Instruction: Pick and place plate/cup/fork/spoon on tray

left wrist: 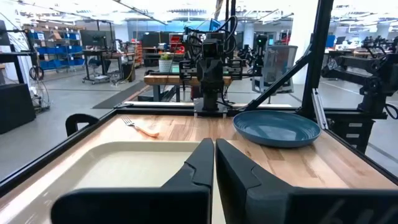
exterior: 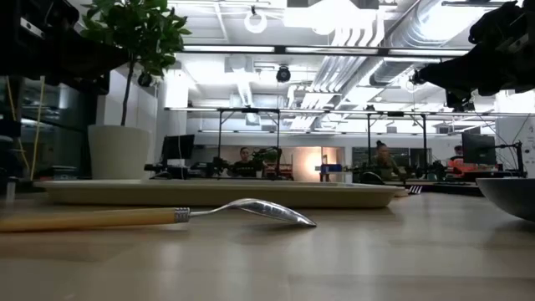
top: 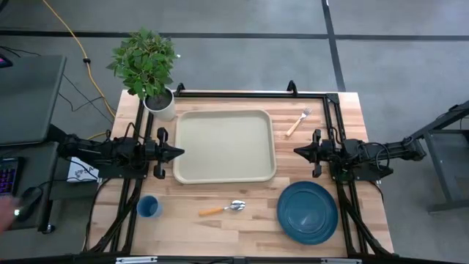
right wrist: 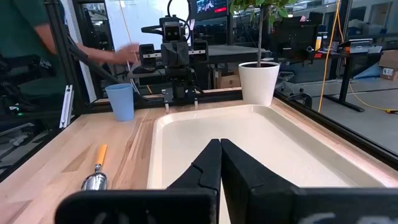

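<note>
The beige tray (top: pixel 224 145) lies mid-table, nothing on it. The dark-blue plate (top: pixel 307 212) rests on the table at the near right. At the near left stands the blue cup (top: pixel 149 207). The spoon (top: pixel 222 208) lies near the front, handle to the left. The fork (top: pixel 297 122) lies at the far right of the tray. My left gripper (top: pixel 180 152) is shut above the tray's left edge; my right gripper (top: pixel 297 152) is shut just right of the tray. Both point level at each other and hold nothing.
A white pot with a green plant (top: pixel 160 103) stands at the far left corner by the tray. A black frame (top: pixel 249 93) runs along the table's far and side edges. A person's arm (right wrist: pixel 106 53) shows beyond the table's left side.
</note>
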